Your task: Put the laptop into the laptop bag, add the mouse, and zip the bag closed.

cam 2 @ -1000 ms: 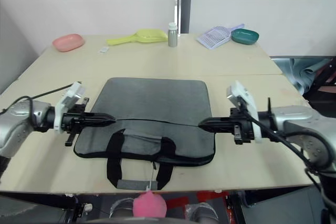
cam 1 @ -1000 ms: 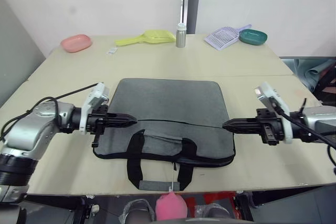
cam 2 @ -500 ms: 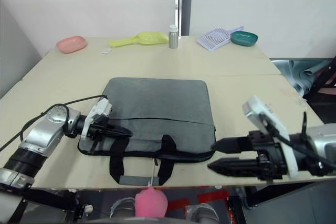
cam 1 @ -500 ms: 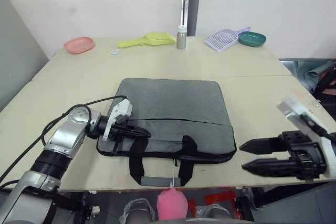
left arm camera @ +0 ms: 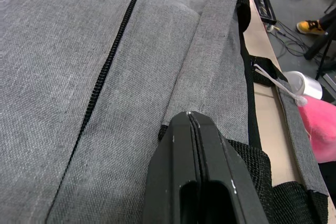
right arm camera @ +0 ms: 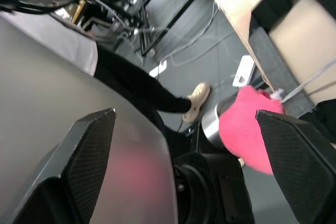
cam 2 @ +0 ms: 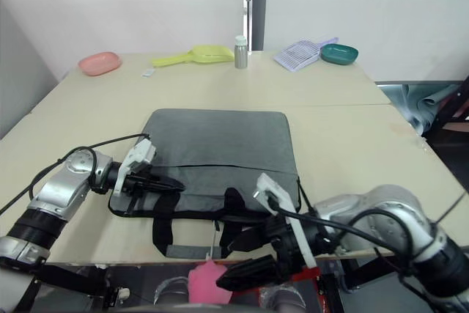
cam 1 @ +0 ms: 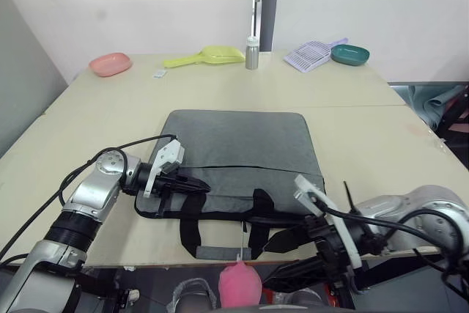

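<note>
Left gripper pinched shut, tips resting on the grey fabric of the laptop bag near its left end, just on the handle side of the black zip line; fingers pressed together with nothing visibly caught between them. Right gripper spread wide and empty, hanging off the near table edge beside the pink plush charm, clear of the bag.

Bag lying flat mid-table, zip apparently closed, strap handles draped toward the near edge. Probably soft and floppy in the skin, stiffened and weighted if the laptop sits inside, which cannot be told from outside. Fabric likely to bunch under a pinch; better hold at the webbing handles or the zip pull. Cord to the charm likely to snag.
</note>
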